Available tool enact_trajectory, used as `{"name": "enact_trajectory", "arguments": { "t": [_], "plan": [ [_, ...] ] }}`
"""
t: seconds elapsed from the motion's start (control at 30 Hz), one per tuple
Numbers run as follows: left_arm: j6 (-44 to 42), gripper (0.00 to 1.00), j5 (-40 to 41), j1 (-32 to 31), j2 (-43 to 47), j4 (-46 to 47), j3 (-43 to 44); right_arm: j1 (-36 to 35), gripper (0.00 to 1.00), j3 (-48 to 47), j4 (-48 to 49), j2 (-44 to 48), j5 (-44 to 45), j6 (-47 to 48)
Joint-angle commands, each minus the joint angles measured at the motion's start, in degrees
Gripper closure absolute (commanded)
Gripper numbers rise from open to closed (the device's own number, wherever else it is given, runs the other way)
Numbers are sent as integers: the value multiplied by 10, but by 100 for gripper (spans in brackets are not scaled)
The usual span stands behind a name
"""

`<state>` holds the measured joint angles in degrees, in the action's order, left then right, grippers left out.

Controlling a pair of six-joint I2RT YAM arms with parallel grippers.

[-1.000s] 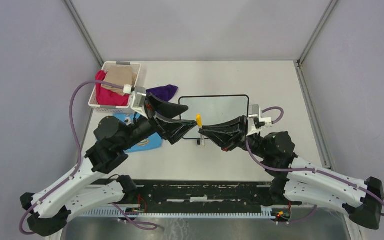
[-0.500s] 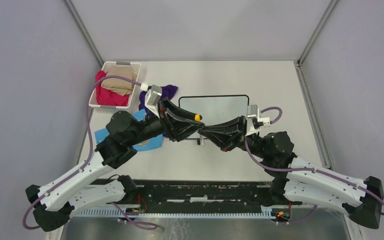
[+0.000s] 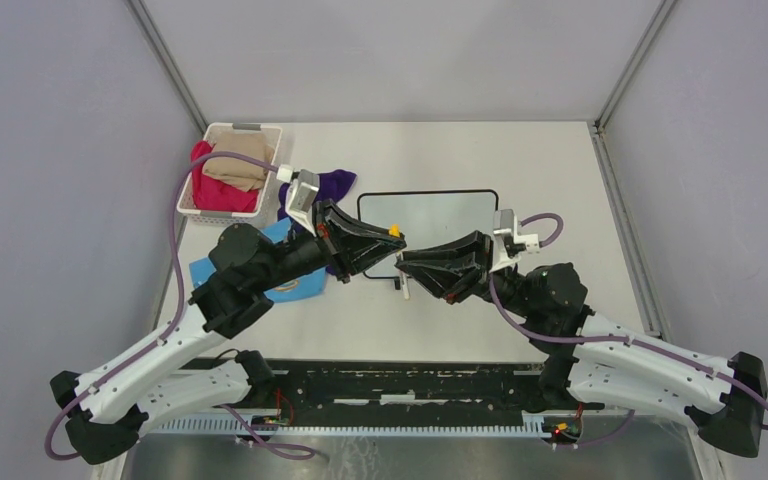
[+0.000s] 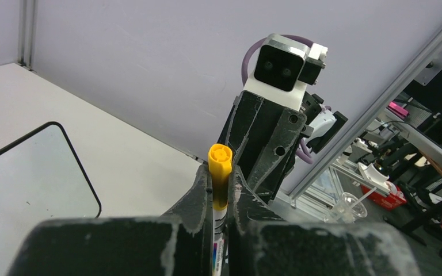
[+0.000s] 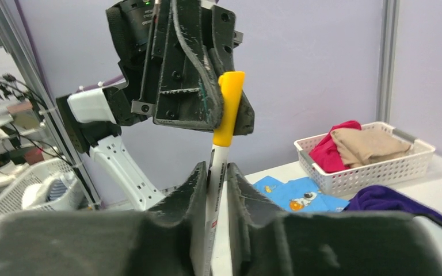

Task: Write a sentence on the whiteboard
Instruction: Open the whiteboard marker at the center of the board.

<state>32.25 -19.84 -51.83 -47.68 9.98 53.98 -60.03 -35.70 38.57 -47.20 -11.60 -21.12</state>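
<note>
Left gripper (image 4: 220,183) clamped tight on yellow cap (image 4: 220,164) of marker (image 5: 214,167). Right gripper (image 5: 216,175) loosened slightly open round marker's white barrel, just below cap. Both meet in air above near edge of whiteboard (image 3: 440,215) (black-framed, lying flat mid-table). Barrel's far end pokes out past right fingers (image 5: 198,184). White basket (image 3: 218,128) holding red and tan cloths sits far left; purple cloth (image 3: 328,183) beside it, blue cloth (image 3: 295,290) under left arm.
</note>
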Motion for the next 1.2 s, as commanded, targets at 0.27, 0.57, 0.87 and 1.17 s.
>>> {"name": "enact_trajectory", "arguments": {
  "t": [0.27, 0.57, 0.87, 1.17],
  "plan": [
    [35, 98, -16, -4, 24, 51, -11, -4, 51, -9, 26, -16, -16, -41],
    [41, 98, -16, -3, 29, 52, -17, -4, 56, -1, 105, -44, -40, -99],
    [54, 98, -3, -4, 19, 74, 5, -3, 100, 22, 81, -25, -44, -83],
    [56, 98, 52, -4, 16, 89, 30, -4, 100, 84, 55, 25, -14, -75]
  ]
}}
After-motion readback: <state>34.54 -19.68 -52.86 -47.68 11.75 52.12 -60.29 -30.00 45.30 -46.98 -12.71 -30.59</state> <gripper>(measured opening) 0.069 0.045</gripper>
